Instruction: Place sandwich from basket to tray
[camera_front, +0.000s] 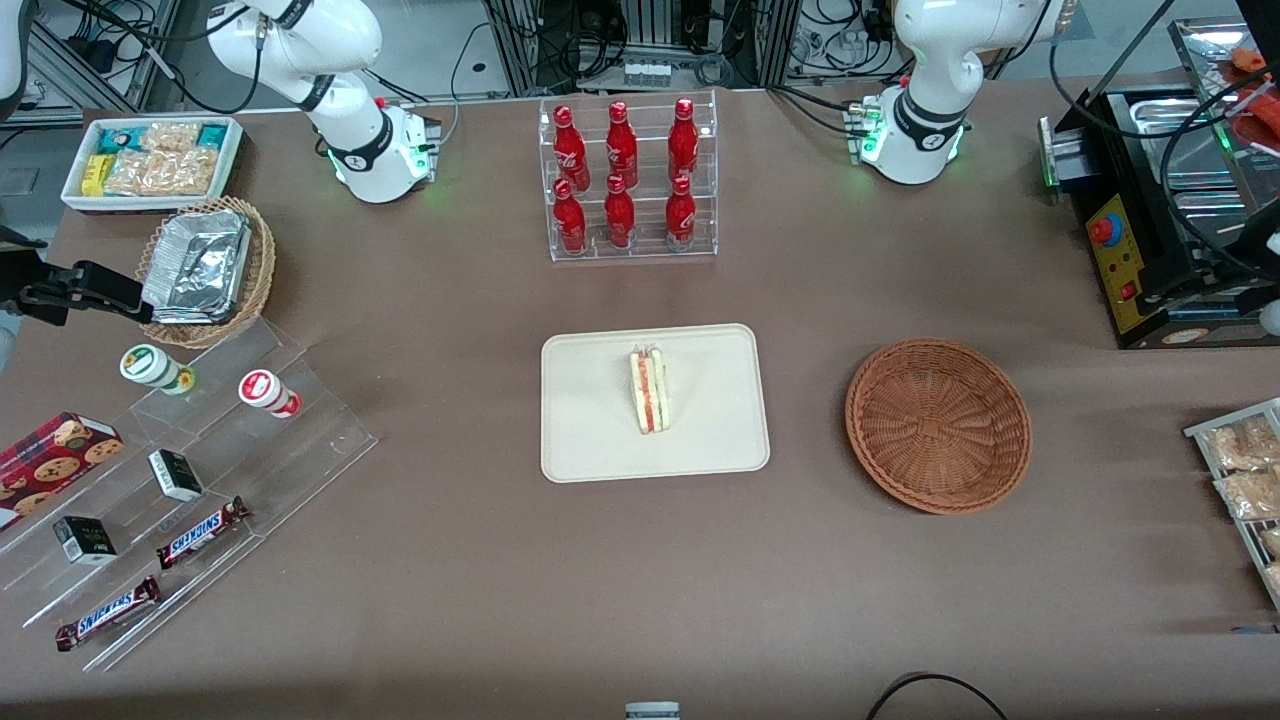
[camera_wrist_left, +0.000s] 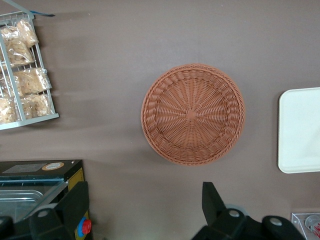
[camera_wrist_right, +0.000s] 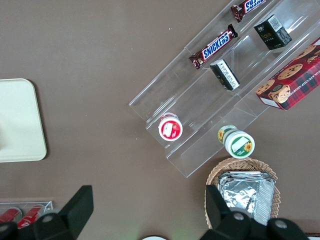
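Observation:
The sandwich, a pale wedge with red and green filling at its edge, lies on the cream tray in the middle of the table. The reddish-brown wicker basket stands beside the tray, toward the working arm's end, with nothing in it. In the left wrist view my gripper hangs high over the table, open, with only bare brown tabletop between its black fingers. The basket and one edge of the tray show in that view. The sandwich is out of it.
A clear rack of red bottles stands farther from the front camera than the tray. A black machine and a wire rack of snack packets flank the basket. Toward the parked arm's end are an acrylic snack stand and a tan basket of foil trays.

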